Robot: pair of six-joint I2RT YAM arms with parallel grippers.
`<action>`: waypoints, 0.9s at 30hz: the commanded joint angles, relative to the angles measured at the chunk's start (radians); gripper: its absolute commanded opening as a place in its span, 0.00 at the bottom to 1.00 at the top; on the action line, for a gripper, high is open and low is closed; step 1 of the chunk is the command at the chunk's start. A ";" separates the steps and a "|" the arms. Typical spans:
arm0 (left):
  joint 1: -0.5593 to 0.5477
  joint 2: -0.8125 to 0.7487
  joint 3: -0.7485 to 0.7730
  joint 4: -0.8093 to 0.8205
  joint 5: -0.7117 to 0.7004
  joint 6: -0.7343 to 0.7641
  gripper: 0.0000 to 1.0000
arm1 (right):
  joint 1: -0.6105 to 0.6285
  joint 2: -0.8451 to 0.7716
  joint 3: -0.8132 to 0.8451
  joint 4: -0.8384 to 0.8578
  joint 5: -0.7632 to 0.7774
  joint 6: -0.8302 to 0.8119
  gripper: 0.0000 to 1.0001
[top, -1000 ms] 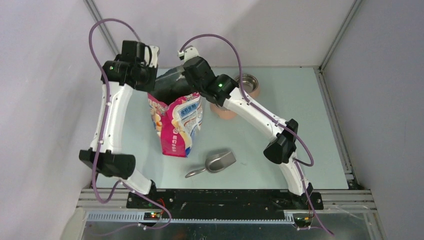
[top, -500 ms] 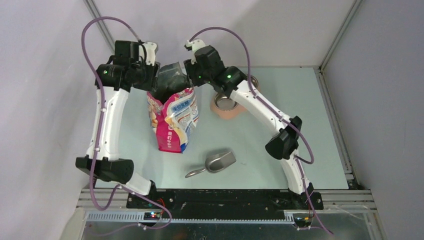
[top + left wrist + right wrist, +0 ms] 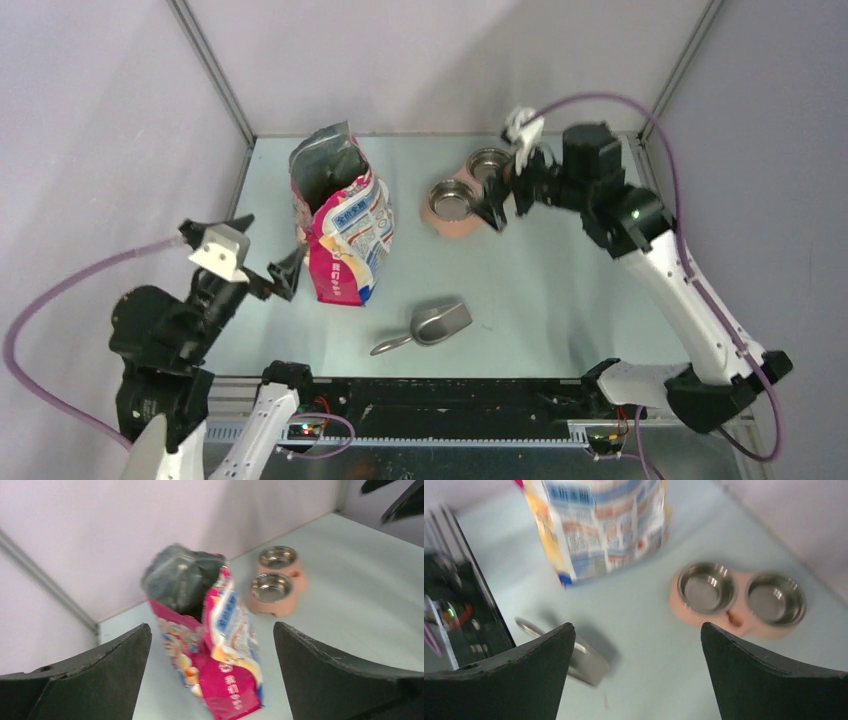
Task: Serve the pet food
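Note:
The pink-white-blue printed bag (image 3: 342,230) stands upright at the back left with its top spread open and a dark inside (image 3: 182,580). No pet food shows in any view. The grey metal scoop (image 3: 432,324) lies empty on the table in front of the bag. My left gripper (image 3: 272,240) is open, off to the bag's near left and apart from it, and the bag (image 3: 220,650) shows between its fingers. My right gripper (image 3: 503,185) is open above the pink double bowl (image 3: 465,205). Both steel cups (image 3: 736,597) look empty.
The enclosure's walls and metal corner posts (image 3: 215,75) stand close behind the bag and bowl. The black base rail (image 3: 440,395) runs along the near edge. In the right wrist view the scoop (image 3: 586,662) lies below the bag (image 3: 599,525).
Both grippers went from shut at the bag's top edges to open and let it go. The left arm drew back to the near left, the right arm swung to the right.

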 commanded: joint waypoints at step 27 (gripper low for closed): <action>-0.138 0.046 -0.517 -0.146 0.328 0.197 1.00 | -0.013 -0.225 -0.603 0.001 0.139 -0.476 1.00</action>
